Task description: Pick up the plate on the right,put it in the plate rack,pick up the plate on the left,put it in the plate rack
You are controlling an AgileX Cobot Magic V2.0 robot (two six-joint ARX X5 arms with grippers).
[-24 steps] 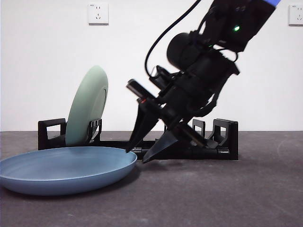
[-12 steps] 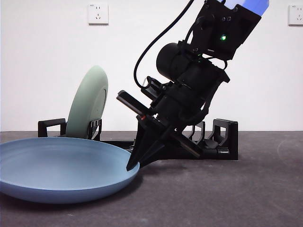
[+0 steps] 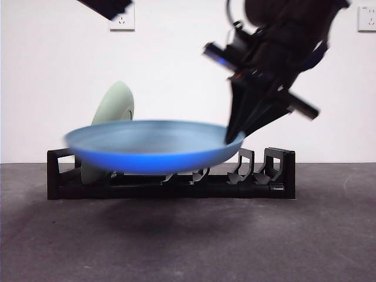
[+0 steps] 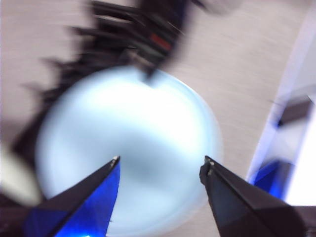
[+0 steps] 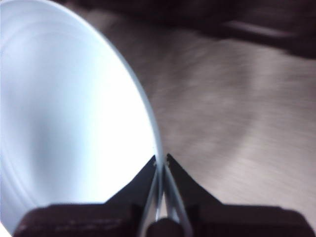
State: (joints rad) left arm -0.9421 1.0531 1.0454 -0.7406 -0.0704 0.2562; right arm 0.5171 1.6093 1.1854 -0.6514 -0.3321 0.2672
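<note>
Two tools here: right tool [image 5: 161, 159] clamps the round blue plate's [image 3: 154, 150] rim mid-frame above the long black plastic rack [image 3: 170, 189]; only the left wrist view shows the left tool [image 4: 160, 165] spread open.

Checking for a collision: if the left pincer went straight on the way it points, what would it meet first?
Probably the blue plate, which fills the left wrist view ahead of the open left pincer. The right pincer holds that plate by its rim. Depth is blurred.
</note>
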